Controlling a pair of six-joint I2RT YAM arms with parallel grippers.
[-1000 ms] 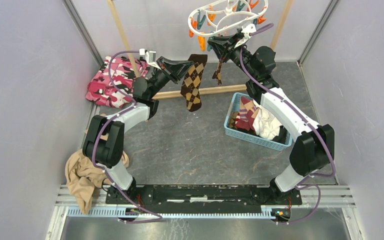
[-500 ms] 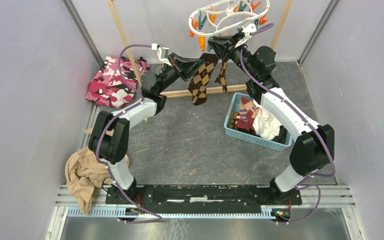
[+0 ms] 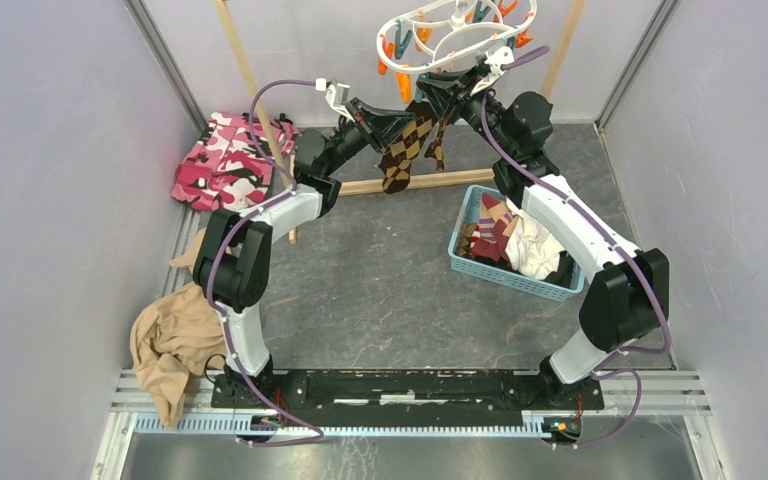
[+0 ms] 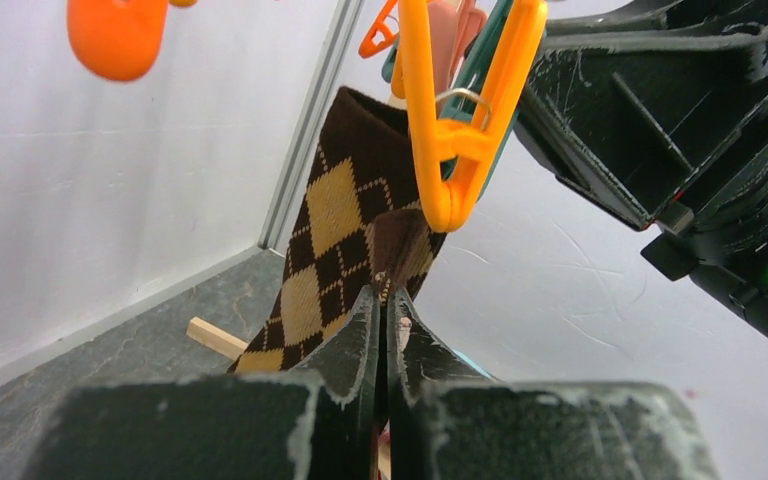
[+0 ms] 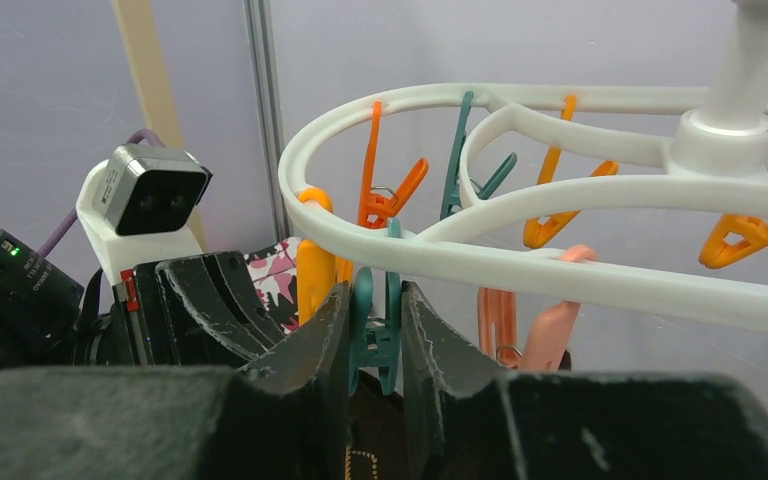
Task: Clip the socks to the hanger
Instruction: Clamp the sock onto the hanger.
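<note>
Argyle sock [image 4: 325, 250], brown/tan diamonds, is up under the hanger [image 5: 480, 262] at the back of the cell. Its cuff sits just behind an orange peg [image 4: 450, 130]; can't tell if any peg bites it. L gripper [image 4: 385, 312] has its jaws pressed together on the sock's upper part, cloth pinched btwn the tips. R gripper [image 5: 372, 300] is right beside it under the hanger rim, fingers clamped on either side of a teal peg [image 5: 375, 335]. From the top view, a second narrow dark sock [image 3: 443, 135] hangs just beside the first one; its top is hidden behind the R gripper, so I can't see what holds it.

Containers: one blue basket [image 3: 510, 277] on the floor by the R arm. Inside are maroon/tan patterned socks [image 3: 490, 228] on the left and white cloth [image 3: 535, 250] on the right, w/ something dark at the near right corner, too small to name.

Floor [image 3: 390, 290] is grey, stone-look. Wooden rack frame [image 3: 440, 180] stands at the back. Pink camo cloth [image 3: 225, 160] lies back left by the wall, and a tan garment [image 3: 170, 350] is heaped near the L arm base. Walls are plain pale grey on three sides.
</note>
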